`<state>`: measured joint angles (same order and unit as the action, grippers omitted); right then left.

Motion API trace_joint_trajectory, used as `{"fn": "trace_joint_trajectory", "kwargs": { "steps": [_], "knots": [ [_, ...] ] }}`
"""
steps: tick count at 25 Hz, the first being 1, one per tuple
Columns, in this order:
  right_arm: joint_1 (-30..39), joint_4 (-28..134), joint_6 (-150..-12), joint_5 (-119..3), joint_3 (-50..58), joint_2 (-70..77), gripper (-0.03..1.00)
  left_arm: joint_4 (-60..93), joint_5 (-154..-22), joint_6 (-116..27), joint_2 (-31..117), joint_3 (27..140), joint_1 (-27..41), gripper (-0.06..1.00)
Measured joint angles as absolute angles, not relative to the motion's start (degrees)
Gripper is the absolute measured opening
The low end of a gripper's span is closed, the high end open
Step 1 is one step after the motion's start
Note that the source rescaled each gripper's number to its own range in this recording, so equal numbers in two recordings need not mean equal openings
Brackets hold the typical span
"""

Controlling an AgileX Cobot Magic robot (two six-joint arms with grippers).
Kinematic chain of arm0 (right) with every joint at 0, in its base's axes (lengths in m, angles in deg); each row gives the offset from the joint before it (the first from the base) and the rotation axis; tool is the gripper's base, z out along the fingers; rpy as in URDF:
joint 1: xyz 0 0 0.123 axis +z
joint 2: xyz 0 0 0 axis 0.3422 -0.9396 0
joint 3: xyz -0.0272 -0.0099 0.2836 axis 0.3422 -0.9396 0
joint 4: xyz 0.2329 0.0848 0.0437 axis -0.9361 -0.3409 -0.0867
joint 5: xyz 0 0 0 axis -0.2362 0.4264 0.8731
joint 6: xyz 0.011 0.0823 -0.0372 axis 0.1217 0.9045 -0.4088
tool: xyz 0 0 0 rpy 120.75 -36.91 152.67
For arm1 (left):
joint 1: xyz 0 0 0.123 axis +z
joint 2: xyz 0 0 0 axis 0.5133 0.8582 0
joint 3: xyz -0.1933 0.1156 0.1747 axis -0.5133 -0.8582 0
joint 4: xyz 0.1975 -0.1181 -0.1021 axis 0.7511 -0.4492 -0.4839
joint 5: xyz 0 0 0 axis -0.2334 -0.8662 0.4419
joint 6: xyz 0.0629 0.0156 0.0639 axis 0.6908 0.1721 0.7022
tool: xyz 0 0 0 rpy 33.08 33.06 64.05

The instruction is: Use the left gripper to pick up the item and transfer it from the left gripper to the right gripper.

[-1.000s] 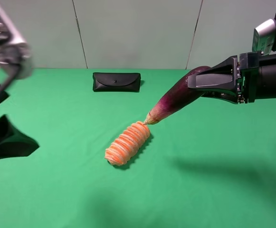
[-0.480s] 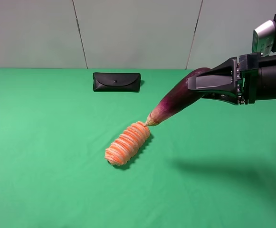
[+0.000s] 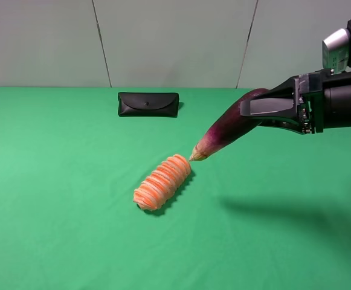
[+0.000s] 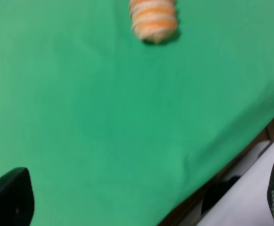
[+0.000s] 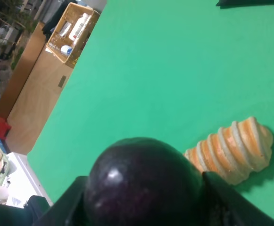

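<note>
Purple eggplant (image 3: 223, 130) between fingers (image 3: 270, 106) of right gripper (image 3: 247, 115)

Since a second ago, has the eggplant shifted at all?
Yes, slightly. In the high view the eggplant, held in the jaws of the right gripper, has drifted right, and its pale tip has pulled away from the end of the orange roll.

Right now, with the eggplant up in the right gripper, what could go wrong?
1. The right gripper holds the eggplant only at its thick, glossy end; the long free part could lever it loose.
2. Its pale tip appears close to the orange roll; lowering may knock the roll.
</note>
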<state>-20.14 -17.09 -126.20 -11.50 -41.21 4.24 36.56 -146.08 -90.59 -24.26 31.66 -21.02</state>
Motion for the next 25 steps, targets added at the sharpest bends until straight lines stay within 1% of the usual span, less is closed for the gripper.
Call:
{"fn": "trace_joint_trajectory", "kwargs": {
  "steps": [7,14,16,19,25],
  "knots": [
    [-20.14,-16.70,-122.88,-11.91,-41.21,4.24,0.01,36.38,-145.37,-89.44,-25.00,31.59,-21.02,0.99],
    [-20.14,-12.09,-116.72,-13.43,-41.21,4.24,0.01,36.38,-145.23,-89.37,-25.00,31.59,-20.95,0.99],
    [-20.14,-10.38,-115.04,-14.07,-41.21,4.24,0.01,36.38,-145.23,-89.37,-25.00,31.59,-19.80,0.99],
    [-20.14,-8.20,-113.55,-15.40,-41.21,4.24,0.01,36.38,-145.23,-89.32,-25.00,31.59,-15.14,0.99],
    [-20.14,-5.36,-109.81,-18.83,-41.21,4.24,0.01,36.38,-145.23,-89.32,-25.00,31.59,0.56,0.99]
  ]
}}
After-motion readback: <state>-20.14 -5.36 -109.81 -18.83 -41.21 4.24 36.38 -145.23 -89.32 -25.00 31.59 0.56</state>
